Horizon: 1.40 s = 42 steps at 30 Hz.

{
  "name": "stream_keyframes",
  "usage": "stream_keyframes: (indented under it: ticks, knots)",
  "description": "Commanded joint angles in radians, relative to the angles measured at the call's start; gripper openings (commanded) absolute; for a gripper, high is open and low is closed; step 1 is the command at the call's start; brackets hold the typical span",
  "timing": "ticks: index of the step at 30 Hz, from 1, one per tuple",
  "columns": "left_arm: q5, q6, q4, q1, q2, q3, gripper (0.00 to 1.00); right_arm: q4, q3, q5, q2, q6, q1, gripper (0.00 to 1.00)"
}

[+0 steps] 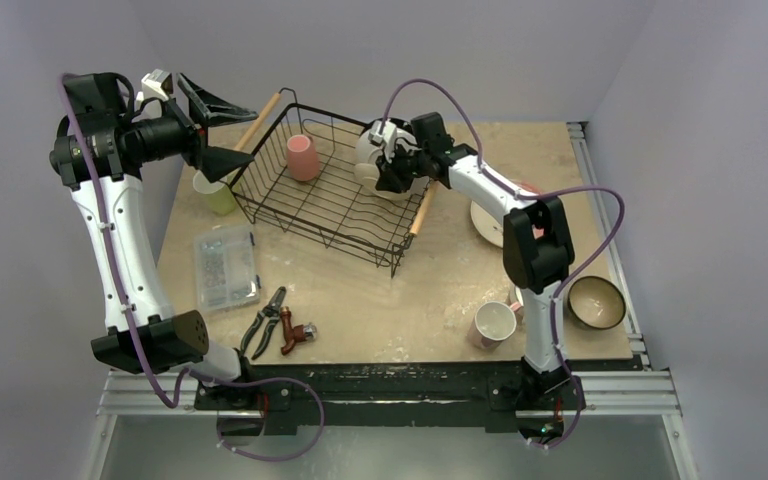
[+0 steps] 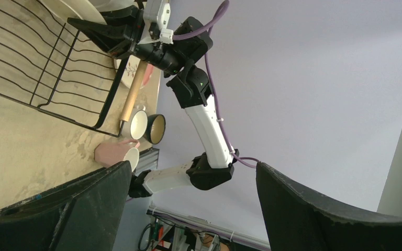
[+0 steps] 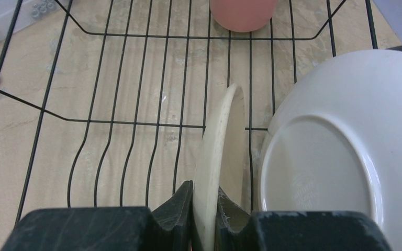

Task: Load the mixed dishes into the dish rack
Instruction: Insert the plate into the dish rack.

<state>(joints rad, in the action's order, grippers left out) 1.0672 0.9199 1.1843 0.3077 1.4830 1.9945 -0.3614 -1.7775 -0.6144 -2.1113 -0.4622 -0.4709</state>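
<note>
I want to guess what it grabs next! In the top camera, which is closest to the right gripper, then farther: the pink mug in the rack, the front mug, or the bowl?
1. Pink mug: in the rack, just left of the right gripper, which pinches a plate.
2. Front mug: near the right arm's base.
3. Bowl: at the table's right edge.

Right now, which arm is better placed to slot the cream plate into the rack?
Right. The right gripper is shut on the cream plate, edge-on over the dish rack; the left gripper hangs open, empty, beside it.
</note>
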Motion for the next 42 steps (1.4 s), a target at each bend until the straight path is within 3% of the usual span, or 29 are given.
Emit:
stream_keyframes:
  ticks: [1,6,19,26,32,42]
  knots:
    - [0.025,-0.007,-0.033,0.011,-0.019,0.029,0.88,0.028,-0.017,0.033,-0.019,0.040,-0.004,0.17]
    - [0.025,-0.003,-0.037,0.011,-0.014,0.036,0.88,0.040,-0.033,0.076,-0.021,0.065,-0.003,0.34]
    - [0.037,-0.006,-0.039,0.016,-0.006,0.045,0.88,0.013,-0.103,0.207,-0.005,0.118,-0.004,0.50]
    - [0.046,-0.007,-0.046,0.018,-0.018,0.022,0.88,0.003,-0.147,0.253,0.010,0.127,-0.004,0.53]
    - [0.053,-0.020,-0.036,0.019,-0.025,0.018,0.88,-0.022,-0.167,0.378,0.012,0.152,-0.005,0.54]
    - [0.051,-0.032,-0.016,0.019,-0.045,0.007,0.88,-0.031,-0.169,0.517,0.060,0.166,-0.008,0.49]
